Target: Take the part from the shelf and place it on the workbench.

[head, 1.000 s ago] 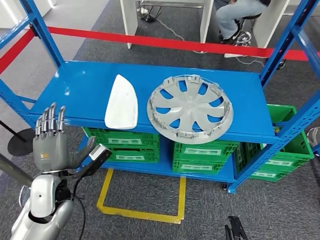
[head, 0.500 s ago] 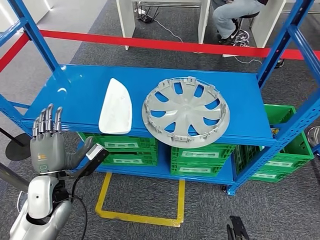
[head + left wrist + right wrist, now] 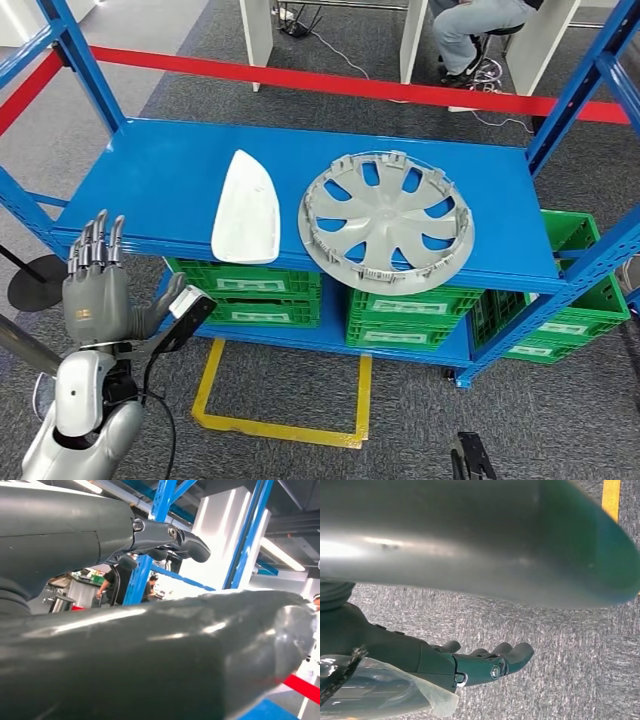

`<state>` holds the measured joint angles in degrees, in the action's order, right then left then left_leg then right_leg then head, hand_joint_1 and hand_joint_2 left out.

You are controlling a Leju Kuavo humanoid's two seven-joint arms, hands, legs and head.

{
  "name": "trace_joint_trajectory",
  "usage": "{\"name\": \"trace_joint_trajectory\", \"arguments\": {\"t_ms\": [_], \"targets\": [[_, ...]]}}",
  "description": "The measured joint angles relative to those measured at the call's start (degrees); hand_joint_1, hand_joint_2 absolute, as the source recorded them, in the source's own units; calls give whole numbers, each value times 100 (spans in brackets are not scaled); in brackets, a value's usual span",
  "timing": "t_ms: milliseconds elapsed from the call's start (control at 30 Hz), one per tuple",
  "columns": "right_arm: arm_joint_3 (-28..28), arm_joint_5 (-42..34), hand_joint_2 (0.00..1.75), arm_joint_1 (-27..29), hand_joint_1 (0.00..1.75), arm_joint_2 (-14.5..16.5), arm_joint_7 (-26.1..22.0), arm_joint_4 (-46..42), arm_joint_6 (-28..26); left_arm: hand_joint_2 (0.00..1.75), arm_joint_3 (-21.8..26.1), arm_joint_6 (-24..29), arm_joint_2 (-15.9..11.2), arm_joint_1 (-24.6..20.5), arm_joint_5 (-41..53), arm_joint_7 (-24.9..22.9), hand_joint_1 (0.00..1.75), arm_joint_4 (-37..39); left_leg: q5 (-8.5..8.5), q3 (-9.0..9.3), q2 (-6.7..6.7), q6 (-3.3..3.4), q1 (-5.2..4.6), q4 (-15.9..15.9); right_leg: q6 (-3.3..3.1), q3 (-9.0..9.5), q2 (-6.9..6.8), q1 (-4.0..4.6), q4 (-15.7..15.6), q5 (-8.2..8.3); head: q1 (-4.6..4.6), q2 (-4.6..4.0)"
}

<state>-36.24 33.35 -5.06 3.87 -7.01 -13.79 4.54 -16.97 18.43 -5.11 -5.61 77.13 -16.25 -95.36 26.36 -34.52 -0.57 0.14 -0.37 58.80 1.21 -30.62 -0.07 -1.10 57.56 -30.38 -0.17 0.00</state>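
- Left hand (image 3: 96, 290) raised in front of the shelf (image 3: 151, 180), at the left end of its front edge and just below it; fingers straight, pointing up and slightly spread, thumb out to the side, nothing held.
- White shell-shaped part (image 3: 246, 210) lying flat on the blue deck, ahead of that hand and off to its right; well apart from the fingers, no contact.
- Long axis of the white part running from the shelf's front edge toward the back, narrow tip at the back, broad end overhanging or level with the front lip; cannot tell which.
- Grey wheel cover (image 3: 386, 218) lying flat just beside the white part, further right; a narrow strip of blue deck between the two.
- Right hand (image 3: 486, 662) hanging over grey carpet, fingers loosely together and lightly curled, holding nothing.
- Judged nearer arm: the left, by a clear margin for the white part; likely reach forward and to the right, onto the broad front end.
- Which of the two pieces counts as the task's part: not settled by the frames; white one assumed from closeness to the raised hand.
- Workbench not identifiable from here.
- Green crates (image 3: 407, 300) on the tier below.
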Motion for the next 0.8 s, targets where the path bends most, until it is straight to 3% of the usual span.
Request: {"name": "trace_joint_trajectory", "arguments": {"t_ms": [800], "targets": [[0, -21, 0, 1, 0, 0, -5, 0, 4, 0, 56, -55, 9, -1, -39, -36, 0, 0, -10, 3, 0, 23, -10, 11, 22, 1, -1, -8, -5, 14, -1, 0]]}}
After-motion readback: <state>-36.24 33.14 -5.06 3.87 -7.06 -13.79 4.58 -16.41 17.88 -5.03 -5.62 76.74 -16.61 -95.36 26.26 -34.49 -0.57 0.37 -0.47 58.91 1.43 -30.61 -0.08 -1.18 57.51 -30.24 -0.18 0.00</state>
